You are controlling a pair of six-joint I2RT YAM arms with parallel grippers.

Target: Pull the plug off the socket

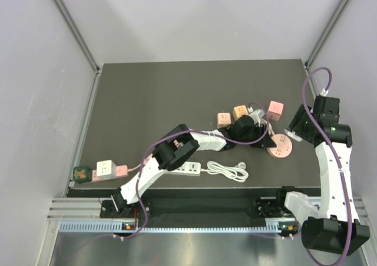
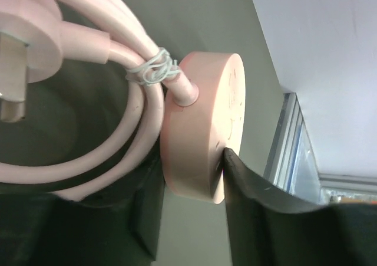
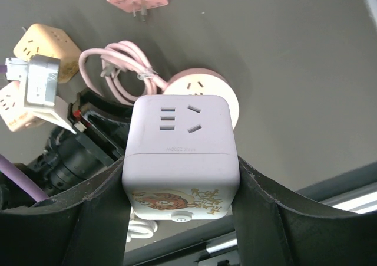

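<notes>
The left gripper (image 2: 194,186) was clenched across the thickness of the round pink socket (image 2: 203,124), presumably to anchor it against the pull. The right gripper (image 3: 179,180) grasped the lilac cube plug (image 3: 179,136), which was held high, well clear of the socket. The pink cord coil (image 2: 88,160) and loose cube adapters (image 1: 240,111) crowded the far side.

A white power strip (image 1: 187,168) lies beside its coiled cable (image 1: 230,171); a pink strip (image 1: 121,171) sits far left.
</notes>
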